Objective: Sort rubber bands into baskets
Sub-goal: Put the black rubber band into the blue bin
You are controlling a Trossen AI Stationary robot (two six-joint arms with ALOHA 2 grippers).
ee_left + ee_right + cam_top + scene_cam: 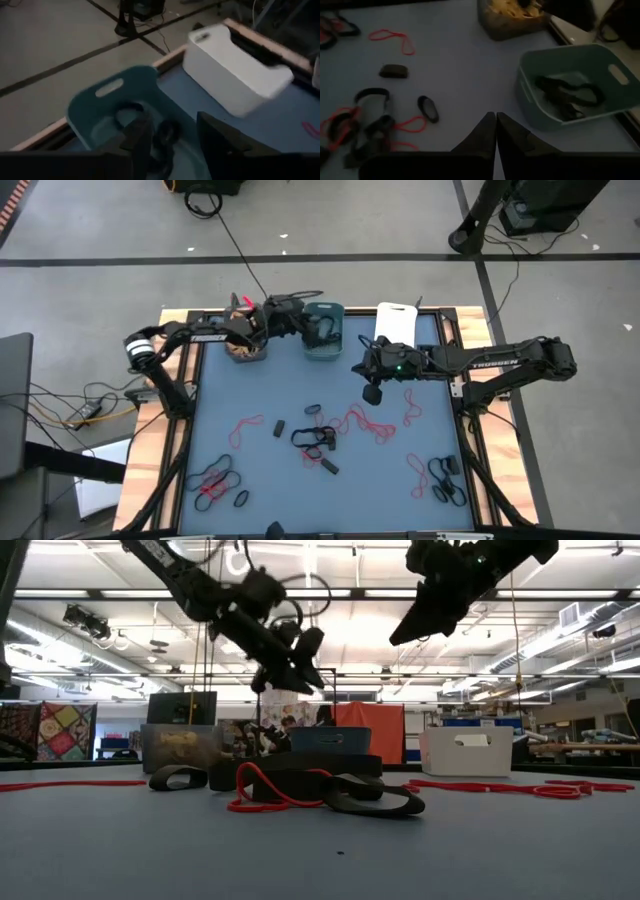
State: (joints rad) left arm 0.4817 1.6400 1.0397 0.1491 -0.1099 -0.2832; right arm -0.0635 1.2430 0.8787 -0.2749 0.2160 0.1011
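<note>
Left gripper [300,325] over the teal basket [324,332] — fingers spread, nothing pinched.

Black bands [567,95] already lie in the teal basket; red and black bands [330,430] scattered mid-table, white basket [395,323] beside. Right gripper [372,393] hangs above the table, fingers pressed together, empty. Risks, as judged — the arms sit close and could clash; tangled bands may come up together and land in the wrong basket.

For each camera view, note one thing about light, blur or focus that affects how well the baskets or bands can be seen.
High view: even light, the bands small. Low view: bright ceiling lights leave both arms as silhouettes, and the near black bands look soft. Left wrist view: dim, the white basket smeared by motion blur. Right wrist view: dark, though the teal basket stays readable.
</note>
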